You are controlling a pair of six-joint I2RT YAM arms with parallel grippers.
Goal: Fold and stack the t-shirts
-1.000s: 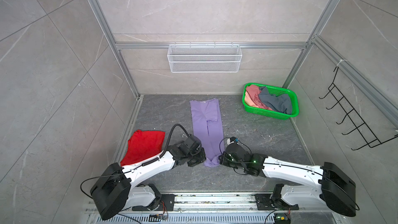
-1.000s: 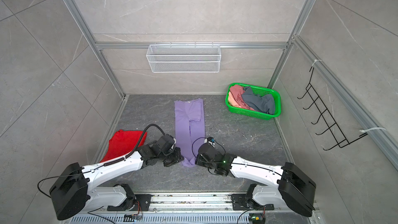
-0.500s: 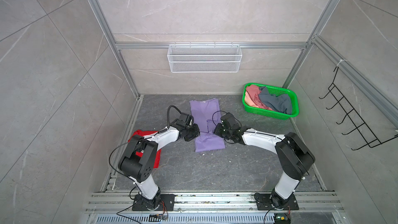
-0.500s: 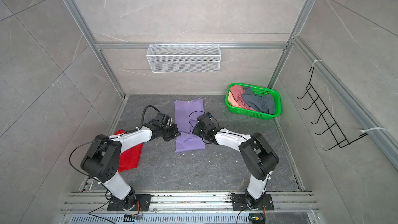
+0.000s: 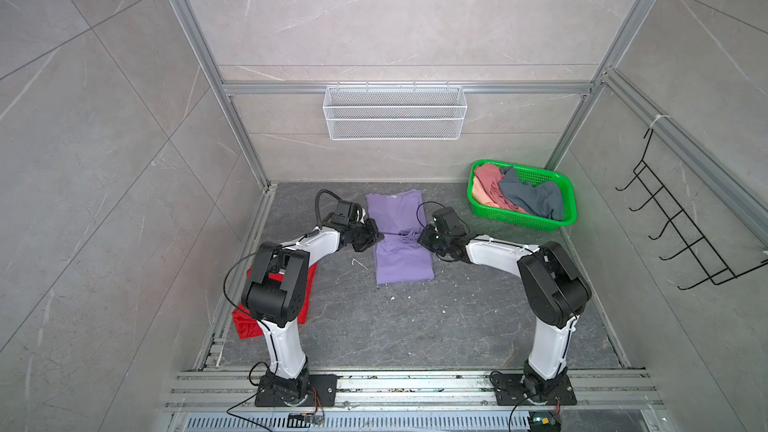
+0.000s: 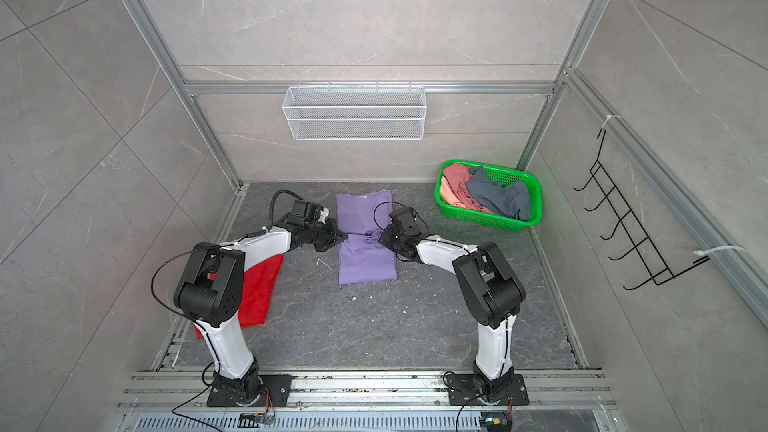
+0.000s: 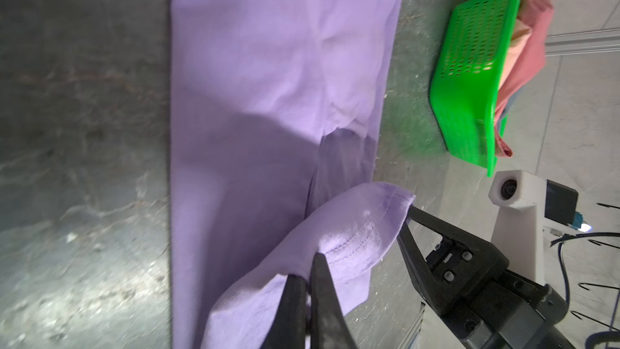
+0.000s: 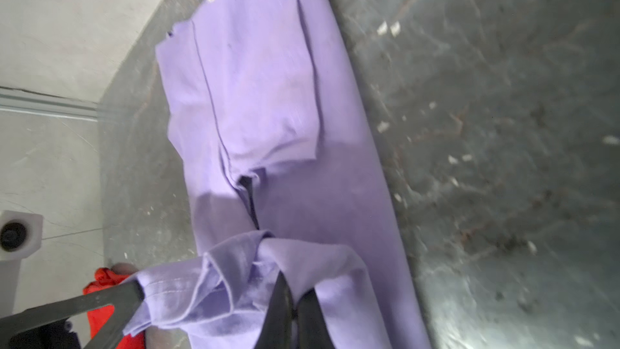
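Observation:
A lavender t-shirt (image 5: 401,261) (image 6: 365,261) lies as a short, compact rectangle on the dark floor in both top views. Its near part is doubled back over itself. My left gripper (image 5: 376,238) (image 7: 307,268) is shut on one corner of the lifted hem. My right gripper (image 6: 381,238) (image 8: 295,283) is shut on the opposite corner. The hem bunches between them, about halfway along the shirt. A red t-shirt (image 5: 249,326) (image 6: 259,288) lies flat at the left, partly hidden by the left arm. Pink, peach and grey-blue t-shirts (image 5: 532,197) fill the green basket (image 5: 523,223).
The green basket (image 6: 490,223) stands at the back right corner of the floor. A white wire shelf (image 5: 395,118) hangs on the back wall. A black hook rack (image 5: 685,238) is on the right wall. Aluminium rails run along the floor's left and front edges.
Both grippers have carried the lavender shirt's near hem away from the arm bases toward the back wall. The shirt's near part now lies doubled over, and both arms are stretched out.

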